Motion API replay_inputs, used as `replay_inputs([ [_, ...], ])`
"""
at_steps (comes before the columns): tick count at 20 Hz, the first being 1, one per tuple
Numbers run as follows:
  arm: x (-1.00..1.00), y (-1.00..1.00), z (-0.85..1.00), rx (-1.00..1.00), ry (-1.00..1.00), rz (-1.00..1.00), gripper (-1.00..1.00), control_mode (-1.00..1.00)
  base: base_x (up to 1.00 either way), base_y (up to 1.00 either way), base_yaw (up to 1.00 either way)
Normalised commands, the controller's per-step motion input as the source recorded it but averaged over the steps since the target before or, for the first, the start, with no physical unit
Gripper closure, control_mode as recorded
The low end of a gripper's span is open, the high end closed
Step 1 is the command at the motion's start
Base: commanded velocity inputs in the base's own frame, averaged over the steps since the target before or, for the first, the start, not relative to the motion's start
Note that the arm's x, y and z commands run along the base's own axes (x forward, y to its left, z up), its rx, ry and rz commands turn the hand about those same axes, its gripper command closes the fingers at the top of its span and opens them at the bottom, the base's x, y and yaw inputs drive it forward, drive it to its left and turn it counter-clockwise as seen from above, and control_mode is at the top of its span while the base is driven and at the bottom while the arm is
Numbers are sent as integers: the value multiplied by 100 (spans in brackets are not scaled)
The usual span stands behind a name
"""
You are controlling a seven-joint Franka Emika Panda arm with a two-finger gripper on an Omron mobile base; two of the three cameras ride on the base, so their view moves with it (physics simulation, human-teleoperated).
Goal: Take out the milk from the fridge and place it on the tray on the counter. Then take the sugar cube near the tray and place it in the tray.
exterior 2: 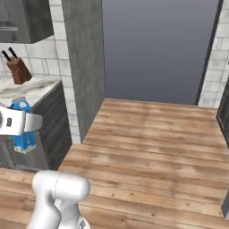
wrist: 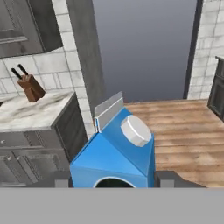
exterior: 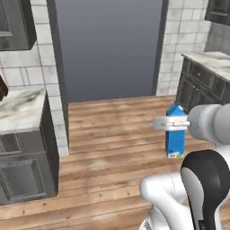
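I've got one milk [exterior: 174, 134] carton clamped in the claw [exterior: 173, 122], held upright in the air above the wooden floor [exterior: 112, 134], its two dark fingertips [wrist: 168, 178] sitting on either side of the carton's blue body in the hand view. One white screw cap [wrist: 135, 130] shows on its gabled top. I count two bench [exterior: 20, 108] tops, one at left and one at far right in the left base view, plus one knife block [exterior 2: 19, 69] with two dark handles standing on the left bench.
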Motion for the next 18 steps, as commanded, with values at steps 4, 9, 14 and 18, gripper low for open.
replay_inputs([
  [4, 0, 0, 0, 0, 0, 0, 100, 100, 24, 0, 100],
  [9, 0, 0, 0, 0, 0, 0, 100, 100, 51, 0, 98],
  [14, 0, 0, 0, 0, 0, 0, 100, 100, 99, 16, 27],
  [18, 0, 0, 0, 0, 0, 0, 100, 100, 100, 88, -23],
])
